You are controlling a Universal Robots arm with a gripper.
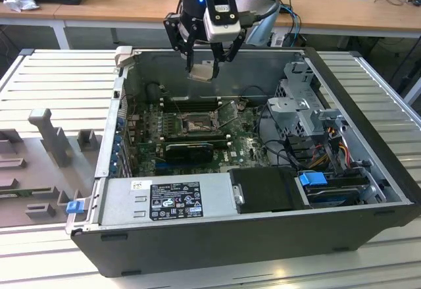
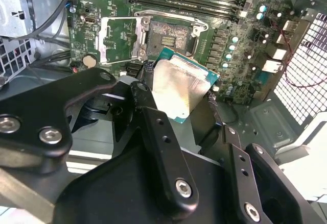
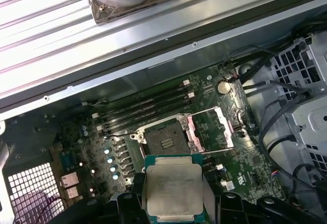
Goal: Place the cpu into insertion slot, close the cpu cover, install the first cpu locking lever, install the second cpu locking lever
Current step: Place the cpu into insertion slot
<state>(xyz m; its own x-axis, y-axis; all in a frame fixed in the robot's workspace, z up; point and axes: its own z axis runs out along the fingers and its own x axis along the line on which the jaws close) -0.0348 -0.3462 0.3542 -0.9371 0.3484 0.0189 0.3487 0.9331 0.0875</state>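
The gripper (image 1: 205, 64), in the upper middle of the exterior view, is closed on the edges of the cpu (image 1: 201, 73) and holds it flat, silver face up, above the open case (image 1: 263, 230), probably so that the chip can go down level. Below it, near the centre of that view, the insertion slot (image 1: 196, 126) lies bare on the green board (image 1: 243, 144), well apart from the chip. In the first wrist view the cpu cover (image 3: 212, 127) is flipped open just beside the slot, which leaves the socket free.
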